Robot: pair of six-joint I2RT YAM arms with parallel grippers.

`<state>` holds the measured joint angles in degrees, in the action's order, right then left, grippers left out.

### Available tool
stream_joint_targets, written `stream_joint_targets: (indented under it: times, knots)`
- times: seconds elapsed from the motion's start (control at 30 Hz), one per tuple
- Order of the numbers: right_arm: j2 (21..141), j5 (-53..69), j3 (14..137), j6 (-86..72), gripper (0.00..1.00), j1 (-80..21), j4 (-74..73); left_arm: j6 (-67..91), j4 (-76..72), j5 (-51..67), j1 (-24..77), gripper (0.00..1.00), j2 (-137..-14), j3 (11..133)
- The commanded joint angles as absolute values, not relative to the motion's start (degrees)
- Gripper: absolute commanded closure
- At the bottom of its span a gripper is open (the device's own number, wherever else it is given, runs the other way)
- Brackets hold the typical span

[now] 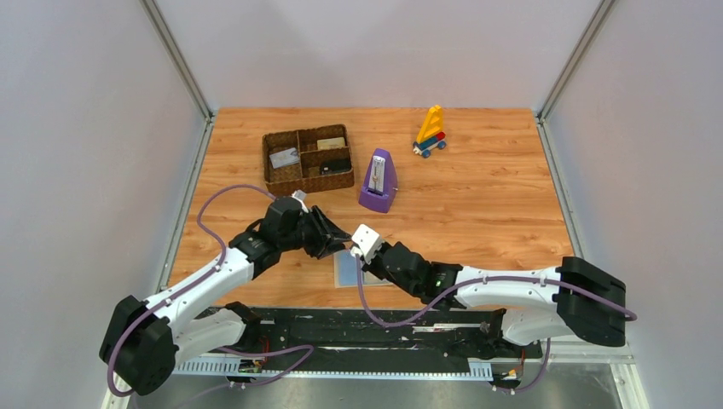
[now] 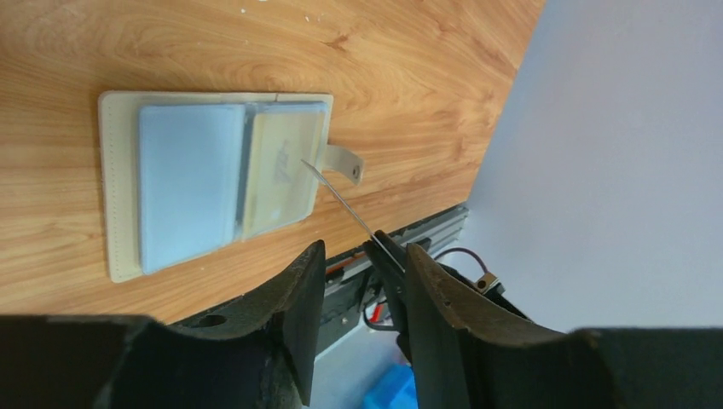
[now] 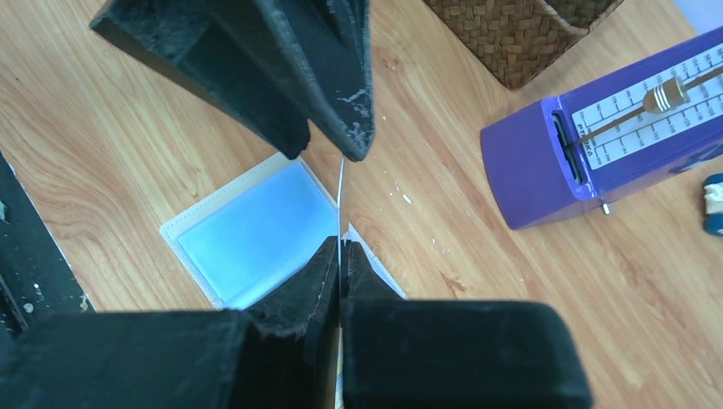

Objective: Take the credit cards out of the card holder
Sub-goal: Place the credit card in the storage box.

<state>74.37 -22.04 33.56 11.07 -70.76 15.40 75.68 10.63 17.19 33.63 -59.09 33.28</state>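
Observation:
The light-blue card holder (image 1: 348,273) lies open on the wood table near the front edge; it also shows in the left wrist view (image 2: 183,183) and the right wrist view (image 3: 256,234). A tan credit card (image 2: 281,170) sits in its right slot. My right gripper (image 3: 341,251) is shut on a thin credit card (image 3: 341,200), seen edge-on and held above the holder. My left gripper (image 2: 365,251) is open, and the far end of that card (image 2: 341,200) lies between its fingers, close to the right one. In the top view the two grippers, left (image 1: 332,241) and right (image 1: 358,249), meet over the holder.
A brown woven compartment tray (image 1: 307,159) with cards in it stands at the back left. A purple metronome (image 1: 378,181) stands right of it and shows in the right wrist view (image 3: 597,145). A toy sailboat (image 1: 430,132) is at the back. Grey walls enclose the table.

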Motion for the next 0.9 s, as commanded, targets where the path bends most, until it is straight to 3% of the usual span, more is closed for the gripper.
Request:
stream_joint_targets:
  times: [0.0, 0.27, 0.43, 0.6, 0.7, 0.87]
  knots:
    - [71.6, -17.7, 37.1, 3.7, 1.00, -67.9, 11.1, 65.9, 13.9, 14.2, 33.6, 0.50, -57.3, 36.5]
    - [67.3, -3.2, 39.1, -3.3, 1.00, -61.6, 4.0, 44.4, 18.9, 12.7, 33.6, 0.46, -54.7, 42.2]
    - [64.8, -6.0, 38.4, -7.4, 1.00, -60.5, 5.6, 40.0, 22.1, 15.4, 33.6, 0.43, -56.9, 45.3]
    - [63.1, -7.4, 38.7, -14.3, 1.00, -59.5, 7.7, 42.7, 13.6, 21.3, 33.6, 0.41, -56.3, 40.9]
    - [61.7, -1.8, 40.3, -19.5, 1.00, -57.2, 5.9, 43.3, 8.5, 23.4, 33.6, 0.39, -55.6, 39.2]
    - [60.6, 18.2, 42.5, -18.4, 1.00, -48.6, -2.8, 38.0, 10.6, 26.3, 33.7, 0.38, -54.5, 41.6]
